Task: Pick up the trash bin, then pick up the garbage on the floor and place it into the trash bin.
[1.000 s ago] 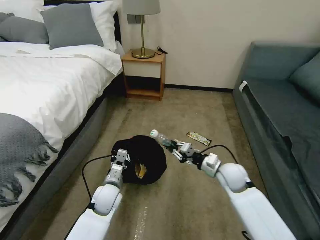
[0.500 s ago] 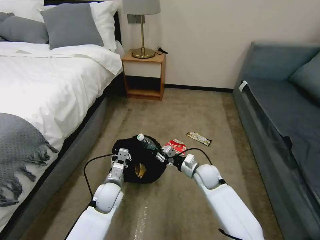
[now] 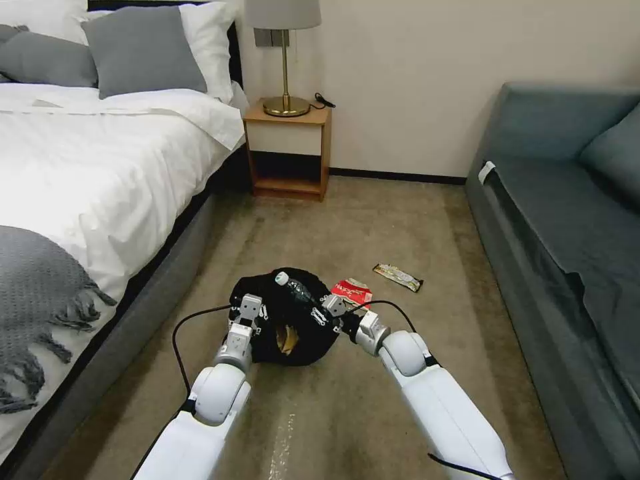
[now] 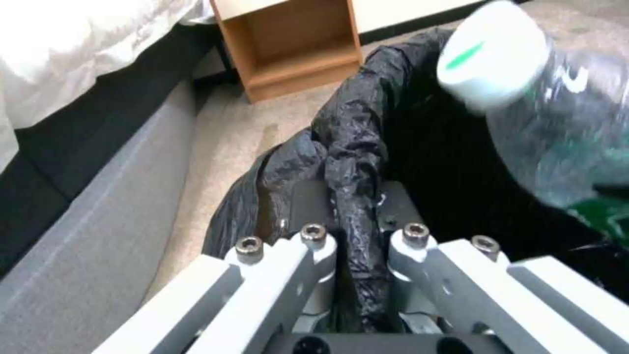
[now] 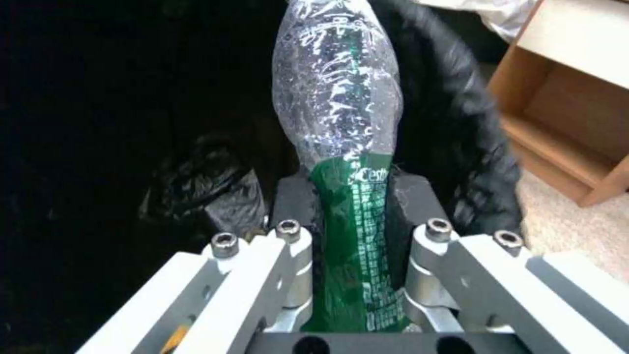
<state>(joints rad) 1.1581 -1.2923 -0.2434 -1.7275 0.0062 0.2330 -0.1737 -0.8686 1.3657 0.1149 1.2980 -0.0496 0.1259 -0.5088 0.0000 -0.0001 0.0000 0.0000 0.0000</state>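
Head view, nearest first: the left gripper is clamped on the left rim of the trash bin, its fingers pinching a fold of the wrinkly black liner. Inside the bin lies a tan wrapper. Beside it, the right gripper is opening around the green-labelled lower body of the bottle, which points cap first over the bin's opening. The right wrist view shows the bottle between the pads, clear and crumpled above the label. It looks empty, so light and soft; a grip on the labelled body suits it better than the slick, dented upper part. Past the bin, the red-white packet lies on the carpet, then the light bar wrapper. Both are thin, flat and floppy, best pinched at an edge.
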